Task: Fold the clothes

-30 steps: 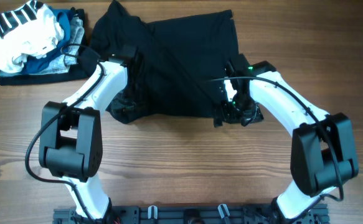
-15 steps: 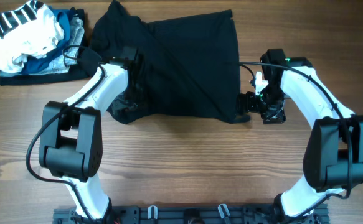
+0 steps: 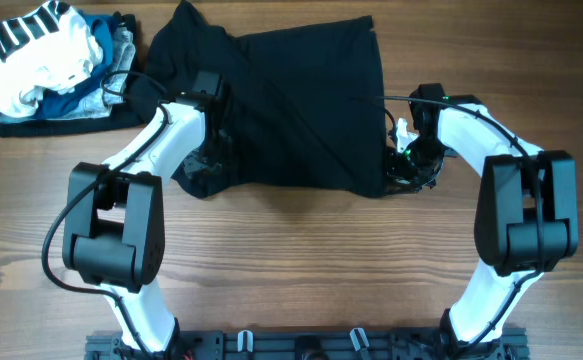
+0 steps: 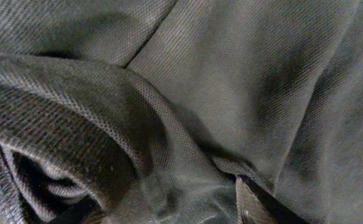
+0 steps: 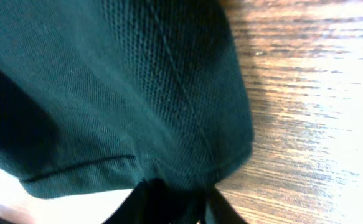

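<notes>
A laundry heap (image 3: 41, 60), white, striped, blue and grey, lies in the far left corner. The table (image 3: 301, 260) is brown wood.

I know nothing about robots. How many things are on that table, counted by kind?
black shirt: 1
heap of mixed clothes: 1
robot arms: 2
Total: 4

Left arm (image 3: 156, 140) stretched forward, elbow bent | left gripper (image 3: 209, 158) nose-down in the clothes (image 3: 291, 100), jaws hidden | right arm (image 3: 471, 125) folded inward | right gripper (image 3: 401, 170) low, pinching the clothes' edge
</notes>
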`<action>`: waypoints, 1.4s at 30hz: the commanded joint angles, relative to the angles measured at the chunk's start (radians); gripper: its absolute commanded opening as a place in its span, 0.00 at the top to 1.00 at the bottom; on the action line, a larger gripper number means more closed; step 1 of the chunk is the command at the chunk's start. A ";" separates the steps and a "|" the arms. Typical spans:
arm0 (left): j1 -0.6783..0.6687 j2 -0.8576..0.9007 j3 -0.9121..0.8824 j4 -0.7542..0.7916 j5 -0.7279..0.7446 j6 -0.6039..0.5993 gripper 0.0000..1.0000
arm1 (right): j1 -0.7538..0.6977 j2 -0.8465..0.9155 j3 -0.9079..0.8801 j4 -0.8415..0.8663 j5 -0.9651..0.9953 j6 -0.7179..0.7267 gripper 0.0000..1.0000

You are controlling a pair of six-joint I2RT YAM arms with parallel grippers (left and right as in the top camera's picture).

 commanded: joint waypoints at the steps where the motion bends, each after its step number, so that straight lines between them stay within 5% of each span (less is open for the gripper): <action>1: -0.024 -0.016 -0.008 0.010 0.016 -0.002 0.65 | 0.002 0.034 -0.015 0.009 -0.011 -0.011 0.95; 2: -0.036 -0.016 -0.009 0.019 0.016 -0.002 0.89 | 0.002 0.034 -0.015 0.009 -0.011 -0.011 0.96; 3: -0.043 -0.016 -0.009 0.025 0.017 -0.002 0.96 | 0.002 0.033 -0.015 0.009 -0.011 -0.011 0.96; 15: -0.065 -0.028 -0.014 0.094 0.015 -0.005 0.96 | 0.002 -0.013 0.014 0.009 0.077 0.009 0.96; 37: -0.065 -0.376 -0.014 0.117 -0.109 -0.006 0.96 | 0.002 -0.256 0.094 0.043 0.284 0.032 0.96; 42: -0.111 -0.444 -0.014 -0.127 -0.128 -0.073 0.96 | 0.019 -0.256 0.094 -0.076 0.292 0.065 0.96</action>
